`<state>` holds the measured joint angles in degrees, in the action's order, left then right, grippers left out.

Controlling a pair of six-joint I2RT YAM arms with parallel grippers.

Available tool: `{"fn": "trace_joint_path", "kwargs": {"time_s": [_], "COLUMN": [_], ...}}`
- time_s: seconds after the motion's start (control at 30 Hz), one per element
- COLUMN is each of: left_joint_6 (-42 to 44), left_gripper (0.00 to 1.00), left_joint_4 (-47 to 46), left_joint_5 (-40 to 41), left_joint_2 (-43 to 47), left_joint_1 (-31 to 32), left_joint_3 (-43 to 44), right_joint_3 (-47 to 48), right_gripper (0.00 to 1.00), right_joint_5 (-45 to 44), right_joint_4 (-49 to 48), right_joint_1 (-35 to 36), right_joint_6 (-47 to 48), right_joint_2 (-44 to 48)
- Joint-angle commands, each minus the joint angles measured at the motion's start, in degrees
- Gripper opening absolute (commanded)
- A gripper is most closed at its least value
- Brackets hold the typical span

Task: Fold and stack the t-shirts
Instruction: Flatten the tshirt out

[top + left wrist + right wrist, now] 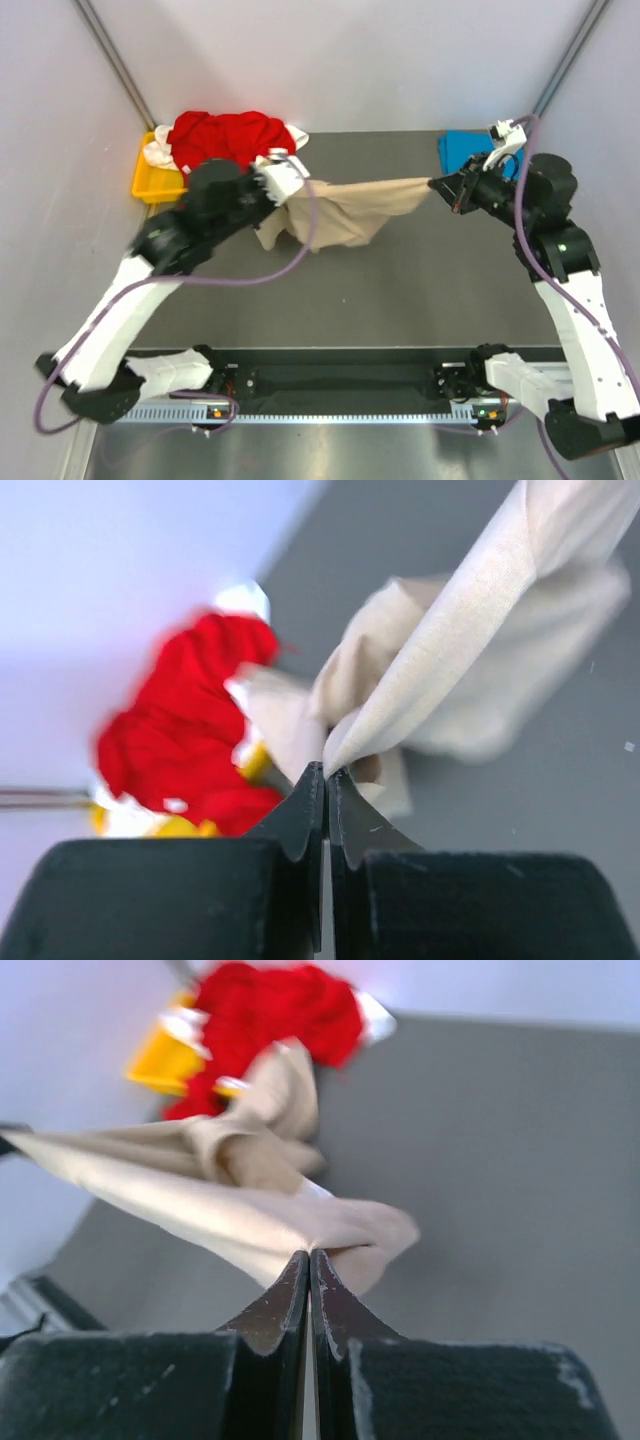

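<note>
The beige t-shirt [350, 210] hangs stretched above the grey table between my two grippers. My left gripper [300, 185] is shut on its left end; its pinch shows in the left wrist view [327, 772] with the beige t-shirt [480, 610] rising to the right. My right gripper [437, 184] is shut on its right end; its pinch shows in the right wrist view [308, 1255] on the beige t-shirt [230, 1215]. The red t-shirt [228, 135] lies heaped over the yellow tray [152, 180], with white cloth [157, 153] beside it. The blue t-shirt [462, 150] lies at the back right.
White walls close the table at the back and sides. The yellow tray stands in the back left corner. A black rail [340, 380] runs between the arm bases at the near edge.
</note>
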<state>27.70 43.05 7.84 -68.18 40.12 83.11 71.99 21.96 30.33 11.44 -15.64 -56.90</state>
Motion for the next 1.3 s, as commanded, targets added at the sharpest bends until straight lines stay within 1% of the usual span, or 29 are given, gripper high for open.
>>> {"fn": "trace_joint_path", "kwargs": {"time_s": [0.0, 0.03, 0.1, 0.2, 0.27, 0.33, 0.37, 0.4, 0.43, 0.5, 0.53, 0.57, 0.6, 0.67, 0.7, 0.73, 0.77, 0.8, 0.83, 0.87, 0.9, 0.93, 0.97, 1.03, 1.07, 1.13, 1.2, 1.23, 1.27], "left_joint_6": [3.58, 4.02, 5.25, 7.80, 10.07, 11.31, 11.32, 10.97, 9.92, 6.58, 5.70, 4.39, 3.59, 0.44, -0.27, -0.89, -1.51, -1.77, -2.04, -2.47, -2.65, -2.31, -0.56, 0.76, 1.64, 2.09, 3.40, 4.71, 5.25], "left_gripper": [0.00, 0.00, 0.00, 0.00, 0.00, 0.00, 0.00, 0.02, 0.04, 0.18, 0.23, 0.32, 0.34, 0.38, 0.49, 0.68, 0.85, 0.88, 0.88, 0.87, 0.77, 0.70, 0.63, 0.58, 0.58, 0.59, 0.60, 0.61, 0.69], "left_joint_4": [19.86, 21.88, 21.47, 16.03, 8.07, 2.85, -0.65, -2.16, -3.57, -8.22, -9.20, -9.38, -6.69, -4.30, -4.03, -4.55, -4.90, -4.82, -4.73, -4.64, -4.47, -3.51, -2.80, -1.13, 0.36, 0.28, -1.90, -3.05, -4.10], "left_joint_5": [-3.43, -5.96, -6.52, -6.08, -4.68, -5.89, -10.51, -12.56, -14.06, -10.93, -8.91, -7.76, -5.57, -7.30, -9.92, -11.42, -12.66, -13.89, -16.95, -17.59, -18.64, -20.56, -20.84, -19.27, -16.22, -14.00, -10.49, -9.08, -8.37], "left_joint_2": [4.72, 5.60, 6.13, 4.56, 2.63, -2.64, -5.09, -11.03, -14.31, -20.99, -27.20, -29.88, -32.17, -34.56, -32.21, -30.36, -28.17, -23.80, -21.40, -18.94, -14.65, -12.70, -10.85, -6.80, -5.83, -3.54, -2.04, -1.87, -1.61], "left_joint_1": [-0.22, -0.13, -0.13, -0.22, -1.00, -5.12, -7.14, -11.60, -13.38, -16.02, -16.38, -16.56, -16.65, -16.74, -16.74, -16.74, -16.65, -16.56, -16.56, -16.30, -15.78, -15.34, -14.72, -11.48, -10.51, -8.31, -7.16, -6.64, -6.11], "left_joint_3": [9.33, 10.31, 9.80, 3.04, -3.00, -4.80, -3.84, -2.44, -0.77, 4.76, 6.61, 9.93, 11.71, 13.13, 11.74, 9.63, 4.48, 1.73, -1.25, -7.20, -10.31, -16.69, -19.45, -24.38, -27.88, -32.11, -35.19, -37.99, -39.07], "right_joint_3": [2.72, 2.63, 2.98, 2.46, 2.02, 2.28, 2.46, 2.81, 3.07, 4.12, 4.39, 4.83, 4.83, 4.13, 3.61, 3.08, 2.46, 1.41, 0.88, -0.17, -0.61, -1.14, -2.10, -2.99, -3.60, -3.96, -4.31, -4.40, -4.48], "right_gripper": [0.00, 0.00, 0.00, 0.00, 0.00, 0.00, 0.00, 0.00, 0.00, 0.00, 0.00, 0.00, 0.00, 0.00, 0.00, 0.00, 0.00, 0.00, 0.00, 0.00, 0.00, 0.00, 0.00, 0.00, 0.00, 0.00, 0.00, 0.00, 0.00], "right_joint_5": [6.77, 8.53, 7.15, 2.94, 1.43, -3.65, -5.41, -7.87, -9.20, -10.53, -10.36, -9.92, -9.22, -8.51, -8.68, -9.21, -9.30, -9.30, -9.30, -9.47, -9.39, -9.39, -9.30, -9.04, -9.04, -8.60, -7.64, -7.46, -7.28], "right_joint_4": [-1.66, -4.02, -4.49, -4.84, -5.63, -5.63, -5.46, -5.54, -5.54, -5.63, -5.72, -5.72, -5.72, -6.24, -6.59, -7.38, -7.74, -7.91, -8.52, -8.62, -8.79, -8.97, -9.06, -9.41, -9.41, -9.50, -9.76, -9.93, -10.02], "right_joint_1": [2.71, 2.62, 2.62, 2.18, 0.78, -0.10, -1.32, -2.03, -2.65, -3.53, -3.79, -3.80, -3.80, -4.14, -4.32, -4.58, -5.02, -5.20, -5.29, -5.38, -5.38, -5.29, -5.29, -5.38, -5.38, -5.38, -5.29, -5.29, -5.38], "right_joint_6": [-2.90, -4.82, -5.19, -4.40, -3.18, -0.73, -0.01, 0.69, 2.00, 3.24, 3.86, 3.95, 4.04, 3.95, 3.95, 3.86, 3.77, 3.69, 3.77, 3.86, 3.86, 3.86, 3.95, 3.77, 3.77, 3.60, 3.33, 3.07, 2.98], "right_joint_2": [1.62, 1.62, 0.13, -3.55, -7.23, -9.97, -12.59, -14.01, -15.50, -20.07, -21.48, -24.10, -25.26, -27.20, -27.47, -27.56, -27.30, -27.12, -26.86, -26.33, -26.07, -25.80, -25.10, -24.40, -23.87, -23.34, -22.46, -22.11, -21.59]}}
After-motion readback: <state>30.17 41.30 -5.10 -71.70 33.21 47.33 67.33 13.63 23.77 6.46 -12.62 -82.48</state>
